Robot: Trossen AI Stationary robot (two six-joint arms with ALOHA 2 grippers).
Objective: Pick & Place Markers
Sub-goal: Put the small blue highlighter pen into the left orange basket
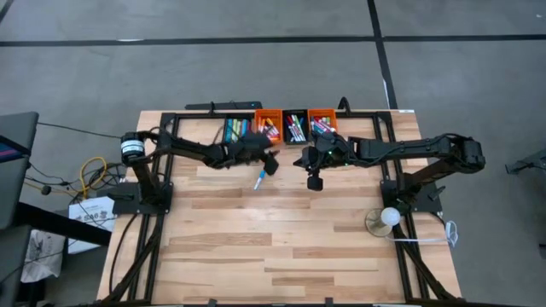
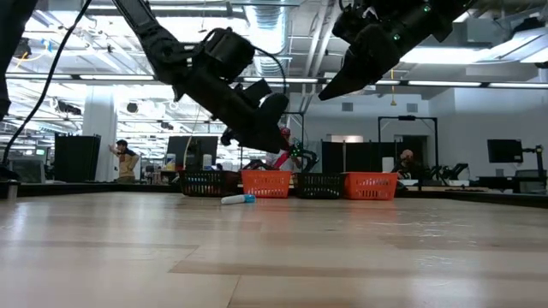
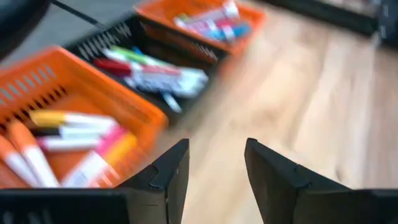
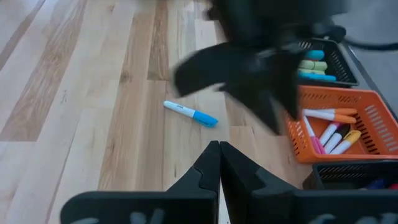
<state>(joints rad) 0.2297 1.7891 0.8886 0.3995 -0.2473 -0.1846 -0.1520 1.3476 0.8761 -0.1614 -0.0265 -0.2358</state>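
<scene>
Your table (image 1: 281, 247) is a pale wooden top with both dark arms reaching in from its two sides toward the far edge. Along that edge stand four small bins in a row: a black bin (image 1: 238, 128), an orange bin (image 1: 268, 124), a second black bin (image 1: 296, 126) and a second orange bin (image 1: 322, 120), each holding a heap of coloured markers (image 3: 149, 70).

Your left gripper (image 1: 271, 164) hangs above the table just in front of the first orange bin. Its fingers (image 3: 168, 171) stand apart with nothing between them; through the gap you see only bare wood.

Your right gripper (image 1: 314, 181) hangs in the air near the middle of the table, in front of the second orange bin, with its fingers (image 4: 208, 163) pressed together and empty.

One blue-and-white marker (image 1: 258, 178) lies flat on the wood, apart from the bins. It sits just beside and below the left fingers, on the near side of them, touched by neither gripper. From the low view it rests in front of the bin row.
</scene>
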